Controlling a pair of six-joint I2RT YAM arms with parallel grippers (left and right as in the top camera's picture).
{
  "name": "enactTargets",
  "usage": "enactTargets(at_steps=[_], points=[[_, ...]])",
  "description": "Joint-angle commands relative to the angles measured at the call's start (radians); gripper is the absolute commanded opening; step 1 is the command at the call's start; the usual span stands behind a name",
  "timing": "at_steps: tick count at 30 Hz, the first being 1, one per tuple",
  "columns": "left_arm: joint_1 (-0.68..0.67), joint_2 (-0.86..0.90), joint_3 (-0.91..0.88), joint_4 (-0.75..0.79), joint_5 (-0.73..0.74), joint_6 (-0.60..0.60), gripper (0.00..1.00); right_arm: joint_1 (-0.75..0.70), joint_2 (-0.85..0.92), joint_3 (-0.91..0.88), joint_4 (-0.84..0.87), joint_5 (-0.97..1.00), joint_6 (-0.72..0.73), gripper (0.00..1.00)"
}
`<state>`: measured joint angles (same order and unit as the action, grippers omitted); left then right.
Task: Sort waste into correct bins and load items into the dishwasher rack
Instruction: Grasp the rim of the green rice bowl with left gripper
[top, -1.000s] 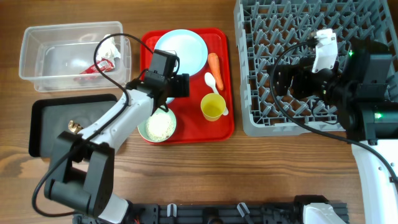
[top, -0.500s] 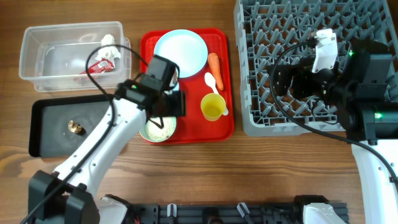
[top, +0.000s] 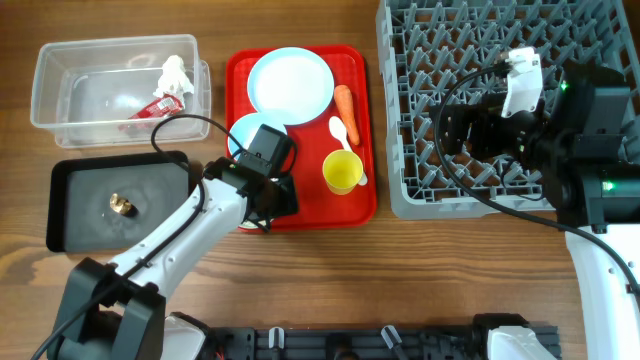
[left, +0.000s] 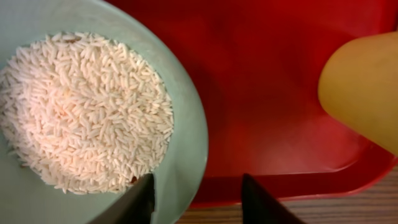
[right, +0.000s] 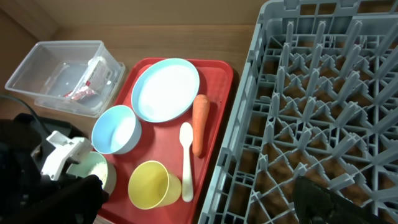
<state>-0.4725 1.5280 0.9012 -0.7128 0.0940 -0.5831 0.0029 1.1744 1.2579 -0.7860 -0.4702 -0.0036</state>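
Observation:
My left gripper (top: 268, 193) is low over the pale green bowl (left: 186, 130) of white rice (left: 87, 112) at the red tray's front left. Its jaws straddle the bowl's right rim: one finger (left: 142, 200) inside against the wall, the other finger (left: 261, 200) outside, with a gap to the rim. On the tray also sit the small blue bowl (top: 243, 133), blue plate (top: 290, 82), carrot (top: 344, 100), white spoon (top: 340, 130) and yellow cup (top: 342, 172). My right gripper (top: 452, 130) hangs open and empty over the grey dishwasher rack (top: 500, 40).
The clear tub (top: 60, 70) at the back left holds the red wrapper (top: 155, 105) and white tissue (top: 175, 72). The black tray (top: 80, 230) in front of it holds a small brown scrap (top: 120, 205). The red serving tray (top: 365, 205) lies between the bins and the rack.
My left gripper has come down and toward the table's front onto the green bowl, uncovering the small blue bowl, and its jaws have narrowed. The right arm has not moved.

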Motion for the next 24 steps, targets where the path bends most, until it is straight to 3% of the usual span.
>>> enactTargets(at_steps=[1,6,10,17,24], points=[[-0.003,0.013,-0.021,0.013,-0.053,-0.024,0.36,-0.003,0.007,0.026,0.0,0.005,0.005,1.0],[-0.003,0.023,-0.028,0.014,-0.096,-0.08,0.34,-0.002,0.007,0.026,0.0,0.005,0.006,1.0],[-0.003,0.025,-0.028,0.026,-0.1,-0.085,0.21,-0.003,0.007,0.026,0.0,0.006,0.005,1.0],[-0.003,0.048,-0.049,0.043,-0.111,-0.11,0.19,-0.003,0.007,0.026,-0.001,0.006,0.004,1.0],[-0.003,0.069,-0.052,0.053,-0.11,-0.111,0.08,-0.003,0.007,0.026,0.0,0.006,0.003,1.0]])
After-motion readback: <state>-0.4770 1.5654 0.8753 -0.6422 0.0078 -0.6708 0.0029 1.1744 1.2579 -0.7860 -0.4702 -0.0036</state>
